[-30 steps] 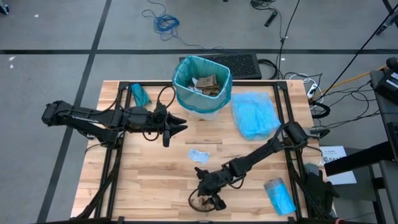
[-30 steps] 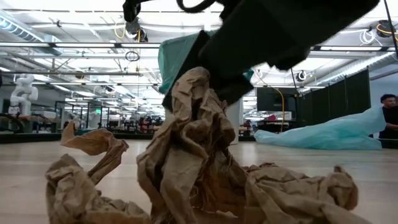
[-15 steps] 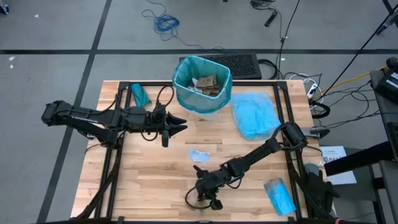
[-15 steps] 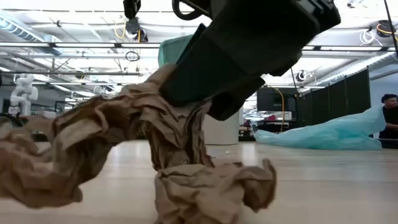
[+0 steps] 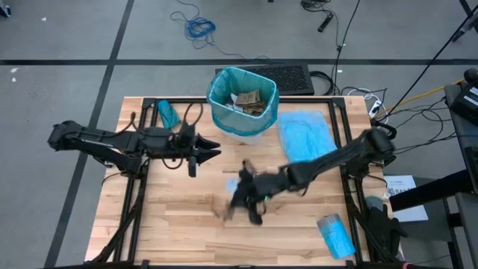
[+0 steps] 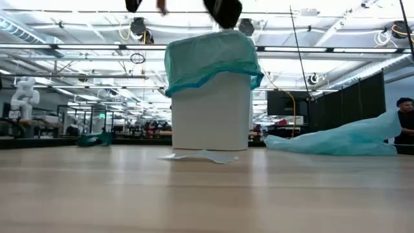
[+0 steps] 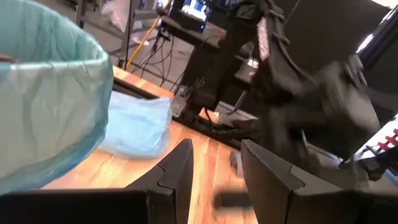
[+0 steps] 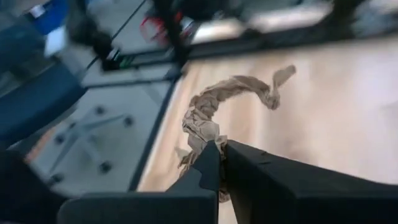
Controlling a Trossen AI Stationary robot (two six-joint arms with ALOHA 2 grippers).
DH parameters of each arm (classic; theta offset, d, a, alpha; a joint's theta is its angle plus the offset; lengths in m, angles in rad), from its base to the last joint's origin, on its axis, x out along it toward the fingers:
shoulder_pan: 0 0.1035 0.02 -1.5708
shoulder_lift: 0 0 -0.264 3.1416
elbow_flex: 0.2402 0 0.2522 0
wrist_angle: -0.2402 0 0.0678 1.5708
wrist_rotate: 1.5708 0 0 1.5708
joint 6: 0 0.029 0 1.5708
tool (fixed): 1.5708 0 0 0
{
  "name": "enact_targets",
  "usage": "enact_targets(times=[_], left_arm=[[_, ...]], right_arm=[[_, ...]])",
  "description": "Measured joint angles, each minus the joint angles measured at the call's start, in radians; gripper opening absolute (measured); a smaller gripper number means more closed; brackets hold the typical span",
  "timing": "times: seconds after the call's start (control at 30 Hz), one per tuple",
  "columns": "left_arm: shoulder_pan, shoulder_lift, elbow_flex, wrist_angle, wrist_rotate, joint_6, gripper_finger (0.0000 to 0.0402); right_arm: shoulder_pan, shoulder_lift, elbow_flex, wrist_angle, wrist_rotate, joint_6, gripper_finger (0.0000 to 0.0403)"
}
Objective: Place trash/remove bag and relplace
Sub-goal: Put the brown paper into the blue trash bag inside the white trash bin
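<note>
Seen from above, the right gripper (image 5: 237,196) hangs over the middle of the light wooden table (image 5: 172,224), its two dark fingers (image 8: 211,165) pinched tight on a long crumpled brown paper wad (image 8: 214,115) that dangles clear of the tabletop. The left gripper (image 5: 213,153) waits over the table's left half, its fingers (image 7: 180,168) partly spread with nothing between them, pointing right, past the near side of the white trash bin lined with a teal plastic bag (image 5: 243,101) at the table's far edge. More crumpled brown paper (image 5: 250,101) lies inside that bin, a small white packet (image 5: 237,184) lies flat on the wood just beside the right gripper, and a loose pale blue plastic bag (image 5: 305,138) lies to the right of the bin.
</note>
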State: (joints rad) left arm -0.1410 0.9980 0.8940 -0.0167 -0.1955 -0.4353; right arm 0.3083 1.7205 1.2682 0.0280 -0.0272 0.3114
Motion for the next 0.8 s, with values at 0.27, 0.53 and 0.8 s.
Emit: enact_targets(times=[0.27, 0.53, 0.8], left_arm=[[0.004, -0.077, 0.000, 0.004, -0.050, 0.033, 0.0132], [0.021, -0.081, 0.000, 0.009, -0.099, 0.091, 0.0132], [0.100, -0.041, 0.000, 0.003, -0.094, 0.166, 0.0132]], right_arm=[[-0.227, -0.256, 0.000, -0.140, 0.033, -0.104, 0.0000], [-0.495, -0.378, 0.000, -0.096, 0.032, -0.150, 0.0000], [-0.716, -0.359, 0.000, -0.051, 0.024, -0.134, 0.0000]])
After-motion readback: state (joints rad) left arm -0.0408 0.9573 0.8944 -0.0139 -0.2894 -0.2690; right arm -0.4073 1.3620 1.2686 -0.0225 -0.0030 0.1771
